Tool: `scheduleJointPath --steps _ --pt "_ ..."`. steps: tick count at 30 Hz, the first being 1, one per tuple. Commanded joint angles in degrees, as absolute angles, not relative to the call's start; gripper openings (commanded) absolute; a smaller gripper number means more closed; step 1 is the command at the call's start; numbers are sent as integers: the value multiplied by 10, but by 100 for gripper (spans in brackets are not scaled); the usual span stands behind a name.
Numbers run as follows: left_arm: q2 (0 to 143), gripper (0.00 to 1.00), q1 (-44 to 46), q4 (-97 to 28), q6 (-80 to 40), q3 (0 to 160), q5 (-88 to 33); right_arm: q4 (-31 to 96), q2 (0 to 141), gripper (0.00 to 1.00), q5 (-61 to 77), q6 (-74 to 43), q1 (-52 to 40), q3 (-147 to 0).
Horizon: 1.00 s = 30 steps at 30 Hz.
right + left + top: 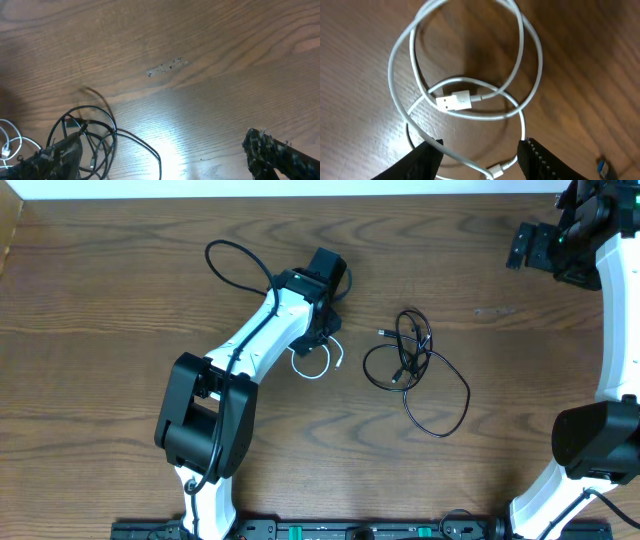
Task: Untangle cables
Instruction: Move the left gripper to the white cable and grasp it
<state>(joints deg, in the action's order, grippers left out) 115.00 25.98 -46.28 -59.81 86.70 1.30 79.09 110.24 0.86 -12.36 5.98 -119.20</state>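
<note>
hovering low over the wooden table [120, 330], the left gripper [318, 338] has its two fingers [427, 160] spread apart and closed on nothing. the white cable [455, 101] lies coiled right under and ahead of it. in the left wrist view its loops overlap, one flat plug rests in the middle of the coil, and a strand with the second plug runs through the gap between the fingers. whether either finger touches that strand cannot be told. from overhead, the white cable [318, 370] shows as a small loop poking out just past the left gripper's tip.

a single black cable [240, 265] arcs out behind that gripper's wrist and passes over the arm.

the black bunch [410, 355] sits well clear of the left gripper on its inner side, a tight knot with one long loop trailing away from it.

the right gripper [525, 245] is raised far off from the black bunch, its jaws wide open and empty. in its wrist view the black bunch [85, 130] lies beside one finger, near a pale scuff mark [167, 65].
</note>
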Motion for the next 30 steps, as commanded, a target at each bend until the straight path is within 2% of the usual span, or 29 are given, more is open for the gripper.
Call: scheduleJointPath --steps 1,7,19,30 --pt "1157 54 260 -464 -599 863 98 793 1103 99 12 -121 61 -1194" --pt "1157 52 259 -467 -575 863 88 792 1103 99 12 -121 61 -1194" --pt "1157 53 259 -473 -536 863 -112 793 1103 99 12 -121 61 -1194" --pt "1158 53 270 -468 -564 855 -38 793 1103 99 12 -121 61 -1194"
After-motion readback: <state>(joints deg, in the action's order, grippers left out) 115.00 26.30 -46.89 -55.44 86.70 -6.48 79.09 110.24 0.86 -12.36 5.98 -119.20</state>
